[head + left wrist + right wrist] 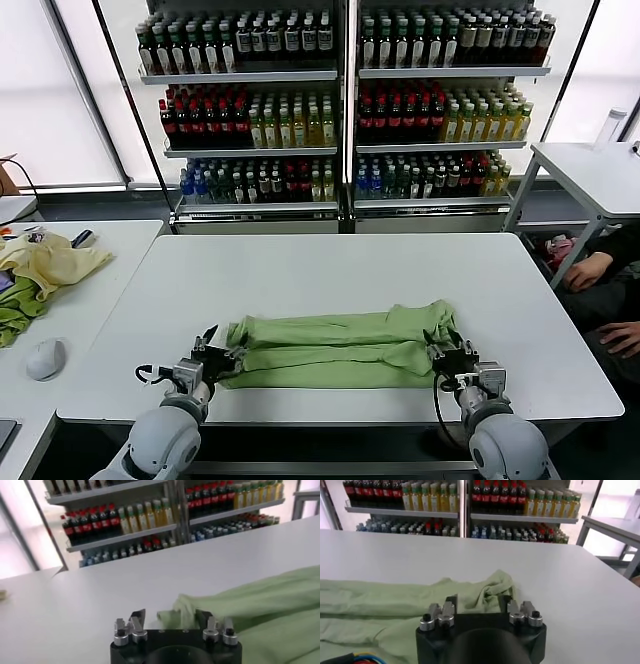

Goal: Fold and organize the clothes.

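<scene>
The light green shirt lies folded into a long band near the front edge of the white table; its collar, buttons and print are hidden. My left gripper sits at the band's left end, jaws wide apart, with a cloth corner lying between the fingers. My right gripper sits at the band's right end, jaws apart, with the bunched cloth end between its fingers. Neither gripper is closed on the cloth.
A side table on the left holds a pale yellow cloth, a darker green cloth and a white rounded object. Bottle shelves stand behind. A person's hands show at the right, below another white table.
</scene>
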